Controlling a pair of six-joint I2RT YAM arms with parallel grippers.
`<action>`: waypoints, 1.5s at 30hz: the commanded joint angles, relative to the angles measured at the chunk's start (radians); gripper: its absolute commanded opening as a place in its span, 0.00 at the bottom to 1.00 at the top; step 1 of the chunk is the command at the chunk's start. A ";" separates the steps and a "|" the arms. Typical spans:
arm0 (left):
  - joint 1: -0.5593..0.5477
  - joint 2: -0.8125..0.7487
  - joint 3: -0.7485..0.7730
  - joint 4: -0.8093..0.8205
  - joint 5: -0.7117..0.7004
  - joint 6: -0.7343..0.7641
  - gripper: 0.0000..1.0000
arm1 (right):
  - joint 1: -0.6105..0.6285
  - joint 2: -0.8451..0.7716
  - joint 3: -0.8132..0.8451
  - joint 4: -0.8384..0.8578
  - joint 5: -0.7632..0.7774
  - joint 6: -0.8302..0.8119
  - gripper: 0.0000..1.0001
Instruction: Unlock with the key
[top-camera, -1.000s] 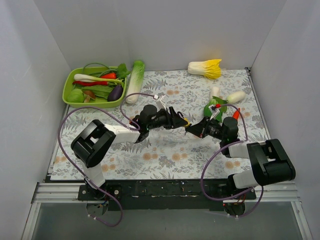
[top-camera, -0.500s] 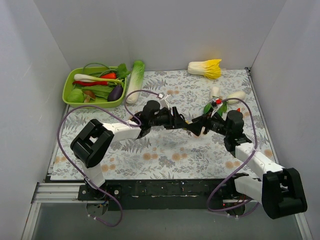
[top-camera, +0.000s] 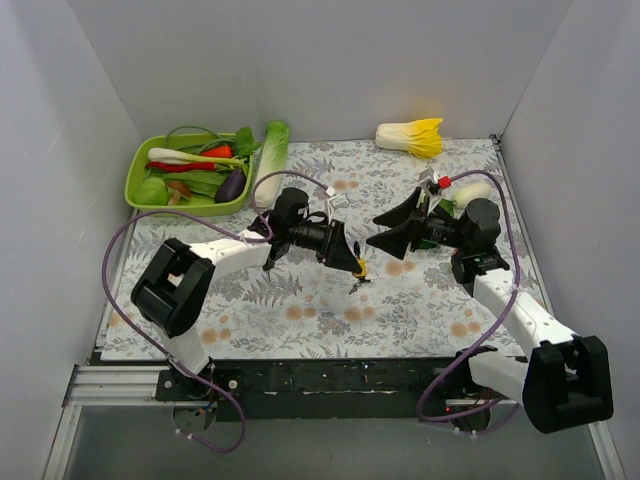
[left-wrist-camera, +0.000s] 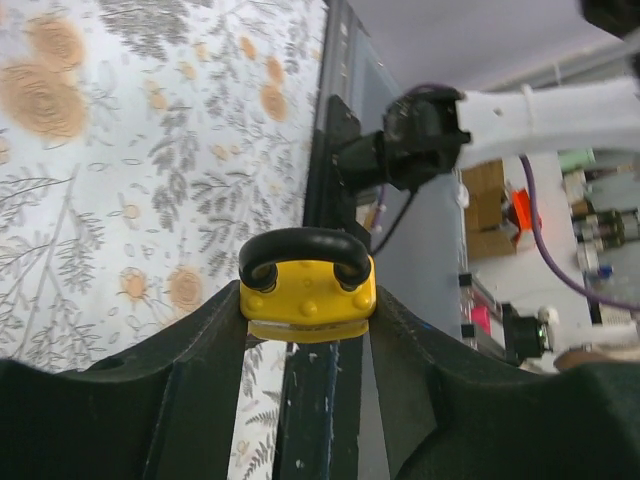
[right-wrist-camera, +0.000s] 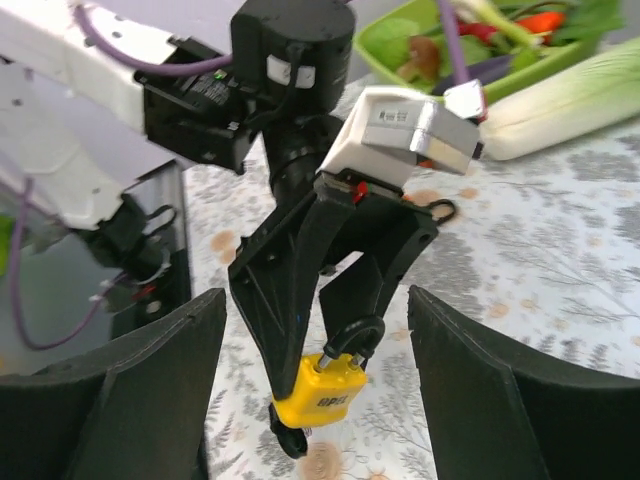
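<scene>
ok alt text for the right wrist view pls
The left hand holds a yellow padlock between its fingertips above the floral table cover. The right hand stands open in the foreground, one finger at each side; a green tray of vegetables sits behind.

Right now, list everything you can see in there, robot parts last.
padlock: one, yellow with black shackle, centre, held by the left arm
tray: one, lime green, far left, holding mixed vegetables
long cabbage: one, green and white, beside the tray's right side
leafy cabbage: one, yellow and white, far edge
white vegetable: one, white, far right, by the right arm
mat: one, floral, spread under everything
left arm: one, white and black, jaws closed on the padlock
right arm: one, white and black, jaws wide open, empty, facing the padlock
</scene>
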 joint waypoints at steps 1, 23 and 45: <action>0.013 -0.140 0.068 -0.095 0.257 0.162 0.00 | 0.001 0.075 0.038 0.362 -0.286 0.280 0.79; 0.014 -0.198 0.077 -0.246 0.488 0.250 0.00 | 0.190 0.225 0.222 -0.035 -0.353 -0.018 0.75; 0.040 -0.220 0.093 -0.339 0.468 0.308 0.00 | 0.225 0.204 0.244 -0.267 -0.408 -0.144 0.33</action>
